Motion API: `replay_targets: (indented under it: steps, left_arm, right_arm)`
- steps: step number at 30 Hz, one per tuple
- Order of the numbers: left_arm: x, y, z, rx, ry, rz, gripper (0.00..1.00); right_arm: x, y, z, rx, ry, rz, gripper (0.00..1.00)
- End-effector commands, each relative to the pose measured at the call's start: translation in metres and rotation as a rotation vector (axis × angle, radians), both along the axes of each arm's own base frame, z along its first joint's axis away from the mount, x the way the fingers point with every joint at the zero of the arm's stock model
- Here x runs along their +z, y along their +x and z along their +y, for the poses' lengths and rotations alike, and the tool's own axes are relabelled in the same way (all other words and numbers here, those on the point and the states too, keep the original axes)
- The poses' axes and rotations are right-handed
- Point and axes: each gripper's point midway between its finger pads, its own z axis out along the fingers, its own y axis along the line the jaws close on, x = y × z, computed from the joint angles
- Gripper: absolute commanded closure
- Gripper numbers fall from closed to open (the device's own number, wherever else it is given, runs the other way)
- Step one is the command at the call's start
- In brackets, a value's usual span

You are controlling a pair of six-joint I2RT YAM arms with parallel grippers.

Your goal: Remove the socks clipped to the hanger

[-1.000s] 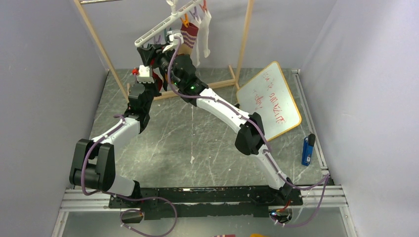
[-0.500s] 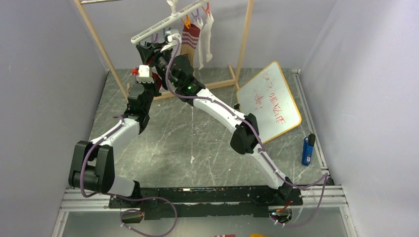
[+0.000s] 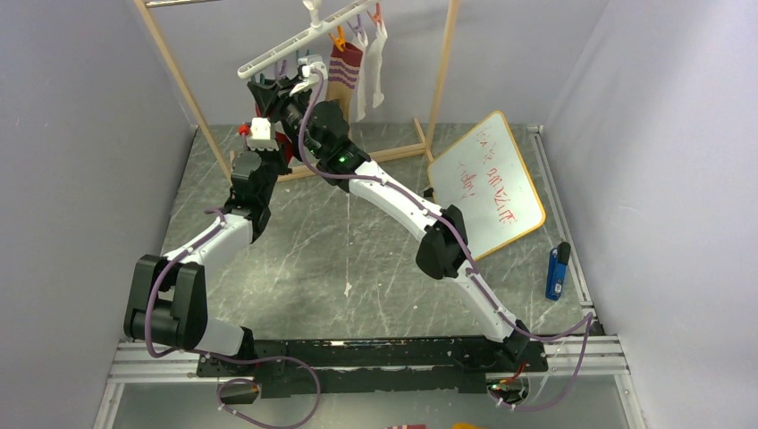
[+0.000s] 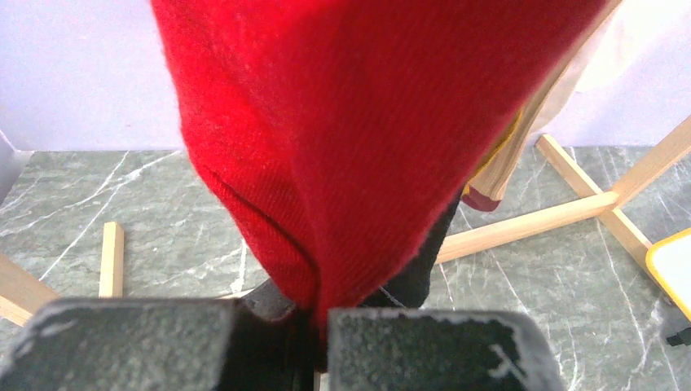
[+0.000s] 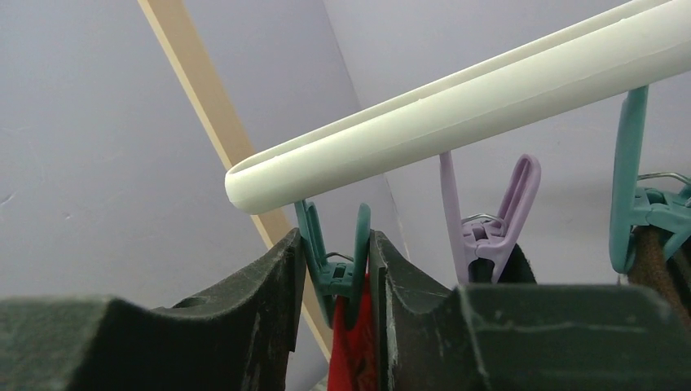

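The white hanger [image 3: 268, 63] hangs from the wooden rack with coloured clips under its bar [image 5: 489, 106]. My right gripper [image 5: 338, 277] is shut on the end teal clip [image 5: 338, 261], one finger on each lever; the red sock [image 5: 354, 350] hangs from that clip. Lower down, my left gripper [image 4: 319, 342] is shut on the red sock [image 4: 358, 122]. A black sock [image 4: 424, 269] hangs behind it, under the purple clip [image 5: 489, 220]. A maroon-and-cream striped sock [image 3: 343, 67] and long white socks [image 3: 377, 54] hang further along. Both grippers crowd together under the hanger's left end [image 3: 268, 89].
The wooden rack's post [image 3: 442, 71] and its foot bars [image 4: 530, 228] stand around the hanger. A yellow-edged whiteboard [image 3: 487, 183] leans at the right, with a blue object [image 3: 556, 271] near the right wall. Grey marbled table [image 3: 357, 259] lies below.
My right arm shifted left and its fingers closed in onto the teal clip. The hanger swung a little to the left. The left gripper kept its hold on the red sock.
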Motion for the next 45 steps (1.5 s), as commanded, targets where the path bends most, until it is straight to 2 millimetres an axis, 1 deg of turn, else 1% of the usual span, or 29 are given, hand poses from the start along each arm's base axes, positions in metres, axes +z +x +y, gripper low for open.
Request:
replay_targets:
  steps: [1,10,13,19,25,32,39,42,43,45]
  left_arm:
    - [0.015,-0.005,-0.002,-0.013,0.006,-0.042,0.95]
    - [0.019,-0.009,0.0,-0.005,0.008,-0.047,0.95]
    - [0.018,-0.011,0.001,-0.003,0.007,-0.045,0.95]
    - [0.016,-0.018,0.004,0.005,0.006,-0.042,0.95]
    - [0.013,-0.029,0.009,0.02,-0.003,-0.032,0.95]
    - [0.0,-0.038,0.013,0.033,-0.005,-0.003,0.95]
    - [-0.009,-0.04,0.011,0.023,-0.002,0.023,0.95]
    - [-0.019,-0.042,0.008,0.007,-0.01,0.053,0.95]
    - [-0.03,-0.045,0.003,-0.021,-0.025,0.078,0.95]
    - [-0.044,-0.051,-0.003,-0.046,-0.045,0.106,0.95]
  right_arm:
    - [0.033,-0.009,-0.008,-0.001,0.068,-0.07,0.73]
    - [0.031,-0.009,-0.008,0.003,0.066,-0.063,0.89]
    - [0.031,-0.01,-0.009,0.003,0.063,-0.062,1.0]
    - [0.03,-0.012,-0.007,0.012,0.053,-0.062,1.0]
    - [0.03,-0.013,-0.009,0.01,0.051,-0.063,1.0]
    - [0.032,-0.016,-0.009,0.019,0.052,-0.064,1.0]
    - [0.034,-0.017,-0.01,0.018,0.047,-0.069,1.0]
    - [0.033,-0.019,-0.01,0.021,0.044,-0.066,1.0]
    - [0.031,-0.02,-0.01,0.025,0.038,-0.062,1.0]
    - [0.029,-0.021,-0.009,0.032,0.029,-0.057,1.0]
